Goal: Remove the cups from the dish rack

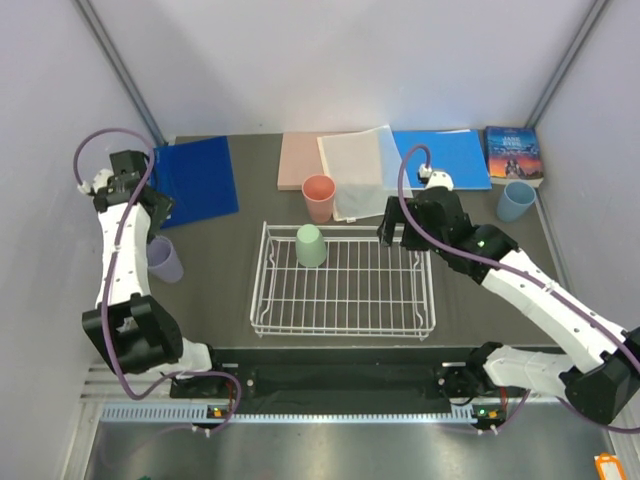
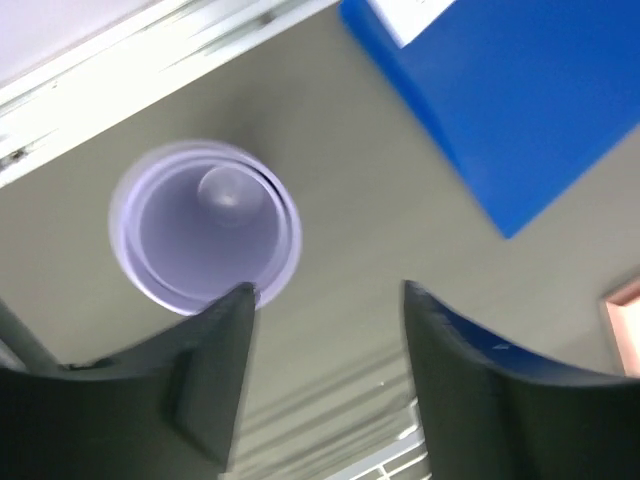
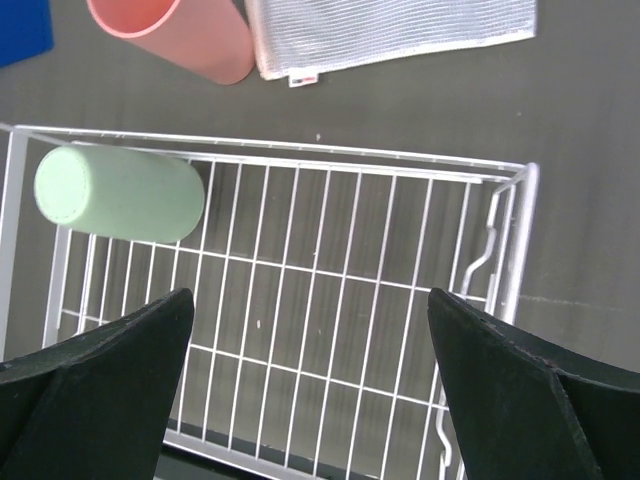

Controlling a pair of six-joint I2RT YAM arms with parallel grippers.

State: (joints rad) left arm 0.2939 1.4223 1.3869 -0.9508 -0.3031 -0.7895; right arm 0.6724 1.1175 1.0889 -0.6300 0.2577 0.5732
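The white wire dish rack (image 1: 262,285) stands mid-table. A pale green cup (image 1: 311,245) stands base up in its far left corner, and it also shows in the right wrist view (image 3: 120,193). A salmon cup (image 1: 319,198) stands on the table just behind the rack. A light blue cup (image 1: 516,201) stands at the far right. Two nested lavender cups (image 1: 165,259) stand at the left, mouth up (image 2: 205,225). My left gripper (image 1: 158,222) is open and empty above the table beside them (image 2: 325,295). My right gripper (image 1: 400,238) is open and empty over the rack's right half (image 3: 310,300).
Flat blue folders lie at the far left (image 1: 195,180) and far right (image 1: 440,158). A pink board (image 1: 298,160) and a white mesh sheet (image 1: 355,170) lie behind the rack. A book (image 1: 513,153) sits in the far right corner.
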